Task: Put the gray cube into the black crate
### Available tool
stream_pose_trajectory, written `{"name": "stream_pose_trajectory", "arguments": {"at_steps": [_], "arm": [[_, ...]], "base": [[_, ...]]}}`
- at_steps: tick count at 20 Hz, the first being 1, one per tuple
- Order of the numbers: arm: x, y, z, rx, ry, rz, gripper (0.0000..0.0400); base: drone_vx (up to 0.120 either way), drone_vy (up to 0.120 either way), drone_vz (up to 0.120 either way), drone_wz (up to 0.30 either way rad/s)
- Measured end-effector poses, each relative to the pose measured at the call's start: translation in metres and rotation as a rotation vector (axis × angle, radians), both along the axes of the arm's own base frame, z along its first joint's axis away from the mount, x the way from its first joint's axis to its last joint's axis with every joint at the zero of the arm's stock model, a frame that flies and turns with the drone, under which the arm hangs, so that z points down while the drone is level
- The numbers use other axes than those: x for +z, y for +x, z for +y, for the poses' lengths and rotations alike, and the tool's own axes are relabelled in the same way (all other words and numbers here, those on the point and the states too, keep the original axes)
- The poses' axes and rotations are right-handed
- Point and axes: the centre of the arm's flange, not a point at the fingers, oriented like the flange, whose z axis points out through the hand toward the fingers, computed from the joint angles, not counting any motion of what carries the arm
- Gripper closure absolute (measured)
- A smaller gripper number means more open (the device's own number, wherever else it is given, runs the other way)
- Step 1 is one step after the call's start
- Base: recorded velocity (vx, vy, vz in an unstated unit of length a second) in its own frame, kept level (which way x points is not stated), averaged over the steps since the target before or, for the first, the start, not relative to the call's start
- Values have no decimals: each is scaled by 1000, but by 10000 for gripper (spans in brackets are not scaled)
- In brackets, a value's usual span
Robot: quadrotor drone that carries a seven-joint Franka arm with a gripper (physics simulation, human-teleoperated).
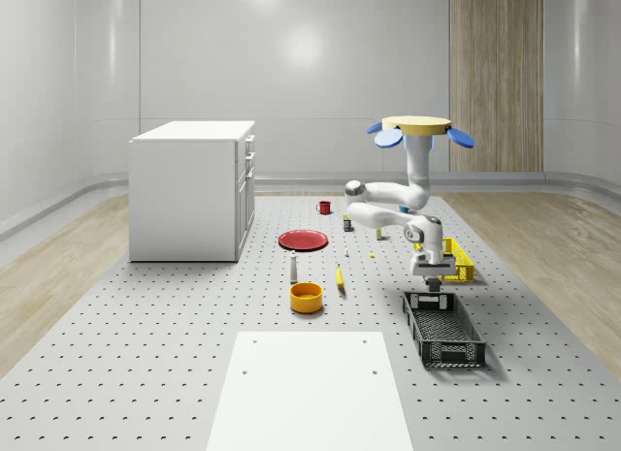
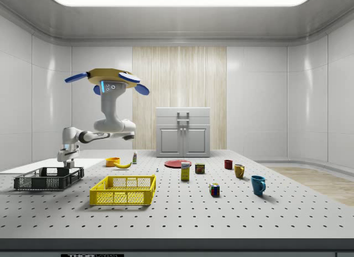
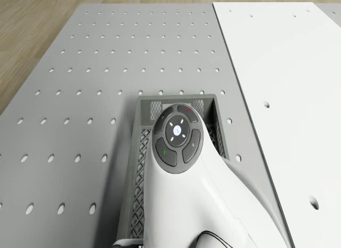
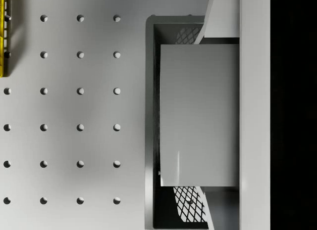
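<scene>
The drone hovers in the air above the tabletop, near the yellow crate, and its arm bends down to the black crate. The gripper hangs over one end of the black crate and is clamped on the gray cube. In the wrist view the cube sits between the two fingers, right above the crate's mesh floor, close to the crate's end wall. The cube looks big next to the crate's opening, so there is not much room. If the gripper lets go while the cube sits too near that wall, the cube may land on the rim, tip over and fall out onto the tabletop. If the drone wobbles, the cube may bump the rim and push the light crate away. A drop from too high may also make the cube bounce.
</scene>
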Motion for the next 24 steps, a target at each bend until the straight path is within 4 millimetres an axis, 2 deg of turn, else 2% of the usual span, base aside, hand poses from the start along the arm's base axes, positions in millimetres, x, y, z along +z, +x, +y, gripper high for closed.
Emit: {"name": "stream_pose_trajectory", "arguments": {"at_steps": [2, 11, 24], "arm": [[0, 0, 0, 0, 0, 0, 150], [0, 0, 0, 0, 0, 0, 150], [0, 0, 0, 0, 0, 0, 150]], "base": [[120, 0, 0, 0], [120, 0, -93, 0], [120, -12, 0, 0]]}}
